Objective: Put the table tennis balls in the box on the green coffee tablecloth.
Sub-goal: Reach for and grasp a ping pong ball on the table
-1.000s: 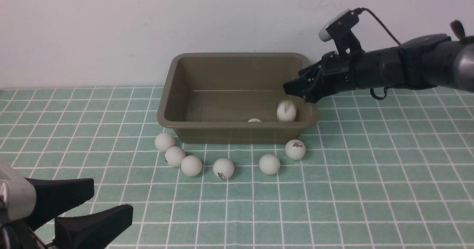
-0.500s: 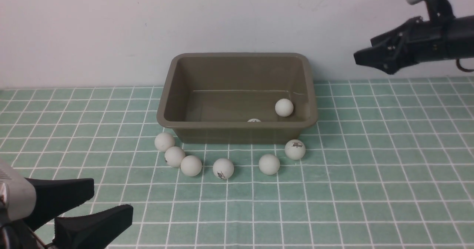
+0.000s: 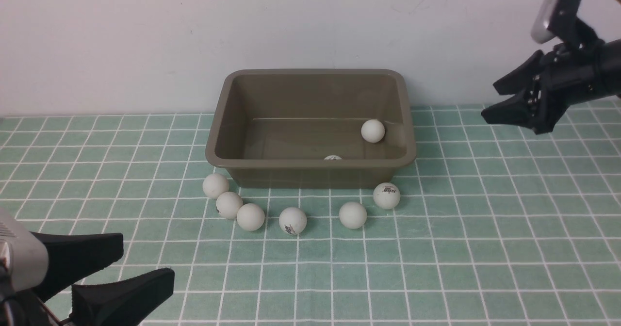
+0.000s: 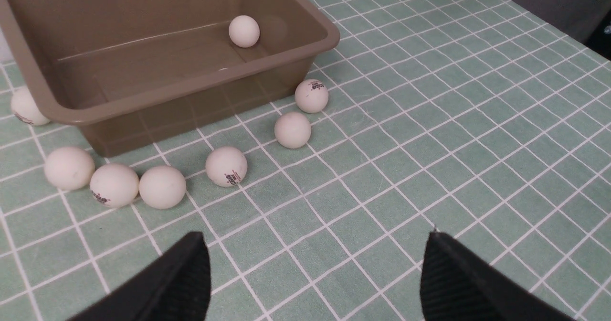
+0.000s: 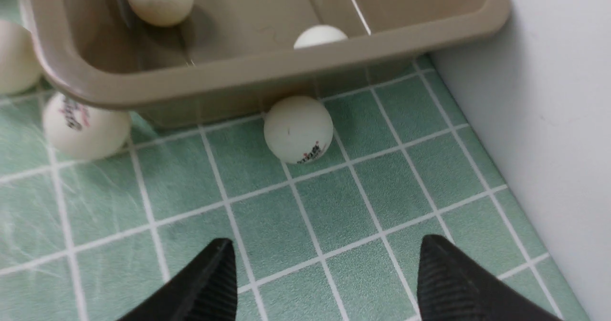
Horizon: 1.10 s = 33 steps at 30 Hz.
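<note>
The olive-brown box (image 3: pixel 310 173) stands at the back of the green coffee tablecloth (image 3: pixel 485 229). One table tennis ball (image 3: pixel 372 131) lies inside near its right wall, and another (image 3: pixel 333 157) peeks over the front rim. Several balls lie in a row in front of the box, from the left one (image 3: pixel 215 185) to the right one (image 3: pixel 386 195). The right wrist view shows one more ball (image 5: pixel 298 129) against the box's right side. My right gripper (image 3: pixel 489 101) hangs open and empty, right of the box. My left gripper (image 3: pixel 147 263) stands open at the near left corner.
The white wall (image 3: pixel 145 40) rises directly behind the box. In the left wrist view a further ball (image 4: pixel 26 106) sits against the box's left side. Bare cloth stretches to the right and in front of the row of balls.
A ball that was dropping under my right gripper now rests in the box. The right gripper has pulled away from the box, to the right. The left arm is unmoved.
</note>
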Each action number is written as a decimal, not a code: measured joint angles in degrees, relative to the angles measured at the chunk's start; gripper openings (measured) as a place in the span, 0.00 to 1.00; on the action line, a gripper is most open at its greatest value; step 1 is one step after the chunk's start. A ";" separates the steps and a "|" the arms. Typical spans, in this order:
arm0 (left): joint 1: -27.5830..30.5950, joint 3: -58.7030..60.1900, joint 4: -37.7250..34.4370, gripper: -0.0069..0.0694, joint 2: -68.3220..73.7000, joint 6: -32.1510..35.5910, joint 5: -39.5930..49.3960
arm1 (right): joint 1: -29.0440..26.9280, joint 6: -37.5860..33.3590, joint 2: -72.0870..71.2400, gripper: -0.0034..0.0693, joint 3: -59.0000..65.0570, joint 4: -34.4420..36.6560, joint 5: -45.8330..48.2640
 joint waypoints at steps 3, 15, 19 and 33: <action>0.00 0.00 0.00 0.79 0.00 0.00 0.05 | 0.30 -2.03 1.81 0.68 0.00 1.56 -1.27; 0.00 0.00 0.00 0.79 0.00 0.00 0.29 | 0.85 -13.29 9.65 0.68 -0.02 15.43 -3.08; 0.00 0.00 0.00 0.79 0.00 0.00 0.29 | 1.26 -14.73 11.83 0.68 -0.02 18.47 -3.02; 0.00 0.00 0.00 0.79 0.00 0.00 0.49 | 4.24 -18.54 14.94 0.67 -2.39 24.38 -1.50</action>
